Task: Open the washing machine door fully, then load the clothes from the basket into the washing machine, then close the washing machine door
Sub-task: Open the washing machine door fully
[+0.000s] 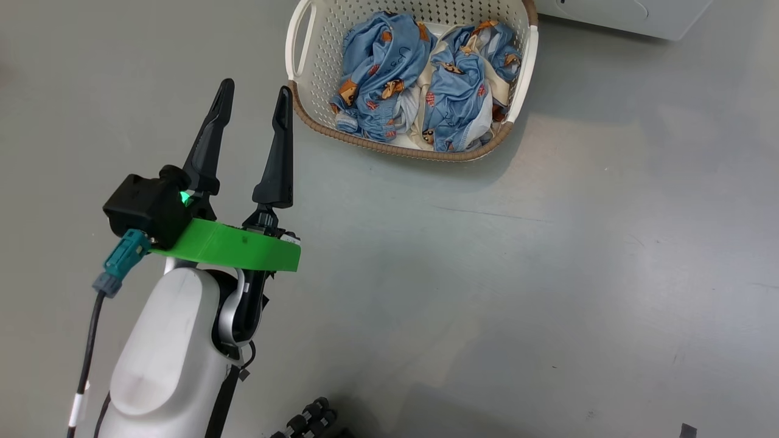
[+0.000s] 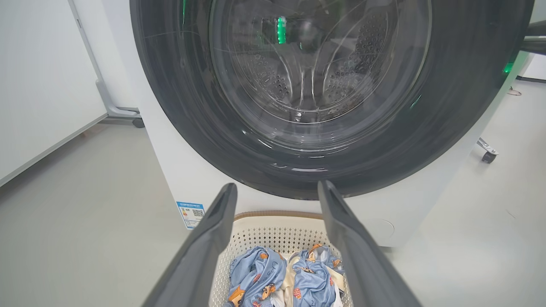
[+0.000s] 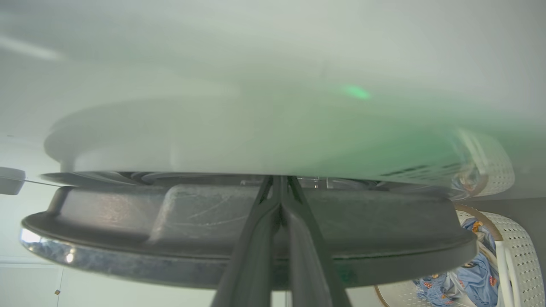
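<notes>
I look down from the head camera on a grey floor (image 1: pixel 487 274). My left gripper (image 1: pixel 255 88) sits at the upper left. Its two long dark fingers are spread wide and hold nothing, and they point up the picture towards the basket (image 1: pixel 322 55), with the tips near its brown rim. The basket stands on the floor at the top centre and is cream-white with small holes. The clothes (image 1: pixel 377 67) lie bunched inside it: light blue fabric with small orange and brown figures, plus some cream cloth. A white corner of the washing machine (image 1: pixel 621 15) shows at the top right, just past the basket.

Through the left wrist camera I face the machine's front. The door (image 2: pixel 192 106) is a wide glossy black ring around a glass window (image 2: pixel 315 64), and it stands slightly ajar from the white front. The steel drum (image 2: pixel 273 81) shows through the glass. A blue label (image 2: pixel 190 214) sits low on the front, to the left. The basket stands just in front of the machine, below the door.

Through the right wrist camera, my right gripper (image 3: pixel 280 181) has its fingers pressed together with nothing between them. The tips are at the gap between the door's dark rim and the white front. The door is unlatched.
</notes>
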Motion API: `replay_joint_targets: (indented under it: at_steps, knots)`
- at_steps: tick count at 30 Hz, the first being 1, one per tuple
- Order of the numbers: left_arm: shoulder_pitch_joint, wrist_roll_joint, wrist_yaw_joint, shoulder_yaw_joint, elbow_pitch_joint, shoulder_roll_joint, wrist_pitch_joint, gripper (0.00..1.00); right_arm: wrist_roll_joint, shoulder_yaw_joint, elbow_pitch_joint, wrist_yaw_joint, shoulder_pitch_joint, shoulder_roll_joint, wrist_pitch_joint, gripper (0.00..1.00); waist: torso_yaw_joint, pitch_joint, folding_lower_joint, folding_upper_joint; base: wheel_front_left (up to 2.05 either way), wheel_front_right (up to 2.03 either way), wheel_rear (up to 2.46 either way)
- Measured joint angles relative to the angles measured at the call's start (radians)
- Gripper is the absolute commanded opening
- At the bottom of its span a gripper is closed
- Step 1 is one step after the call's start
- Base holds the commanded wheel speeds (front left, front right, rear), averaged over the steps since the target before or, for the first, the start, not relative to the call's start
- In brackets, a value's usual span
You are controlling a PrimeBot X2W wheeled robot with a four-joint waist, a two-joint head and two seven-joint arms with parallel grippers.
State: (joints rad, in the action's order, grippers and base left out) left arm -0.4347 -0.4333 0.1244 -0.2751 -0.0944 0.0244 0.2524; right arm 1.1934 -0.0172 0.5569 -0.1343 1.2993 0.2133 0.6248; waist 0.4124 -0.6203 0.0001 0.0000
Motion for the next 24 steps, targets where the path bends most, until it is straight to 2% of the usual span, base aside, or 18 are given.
replay_joint_targets:
  at_steps: [10, 24]
  knots:
    - [0.000, -0.002, 0.000, -0.006, -0.004, -0.001, 0.000, 1.00, 0.000, -0.009, 0.035, 0.000, 0.005, 0.001, 0.026, 0.00, 0.011, 0.009, 0.0000, 0.0000, 0.00, 0.00, 0.00]
    - [0.000, -0.001, 0.000, -0.004, -0.010, -0.002, 0.000, 1.00, 0.033, -0.001, 0.047, 0.000, 0.003, 0.005, 0.167, 0.00, 0.003, 0.026, -0.0001, 0.0000, 0.00, 0.00, 0.00]
